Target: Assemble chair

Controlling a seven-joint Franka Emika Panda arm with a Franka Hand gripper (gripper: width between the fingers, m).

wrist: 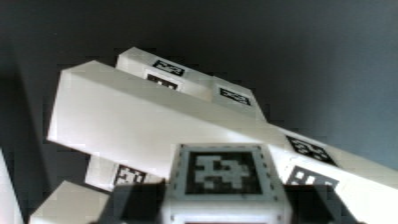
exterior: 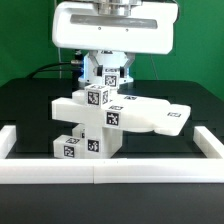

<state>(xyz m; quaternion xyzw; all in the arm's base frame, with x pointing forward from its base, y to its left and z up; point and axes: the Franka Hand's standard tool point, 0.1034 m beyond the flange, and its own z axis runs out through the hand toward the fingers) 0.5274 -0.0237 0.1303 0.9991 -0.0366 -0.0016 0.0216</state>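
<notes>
We look across a black table top backed by a green wall, with a plain white border rail running along the near edge and up both sides.

Near the middle of the table stands the chair, partly built from matte white blocky parts. We see a flat slab stretching toward the exterior view's right, with a coded tag close to its far end. At the exterior view's left, chunky bars and small cubes are stacked into a stepped column, some faces carrying a square black-and-white tag. One upright bar rises above the rest of the stack.

The gripper hangs from the large glossy white robot body straight above that upright bar. Its fingers stand close together on either side of the bar's top, and we judge them clamped on it.

In the wrist view the tagged end of the bar sits between the dark fingertips, with the broad slab and two more tags behind it.
</notes>
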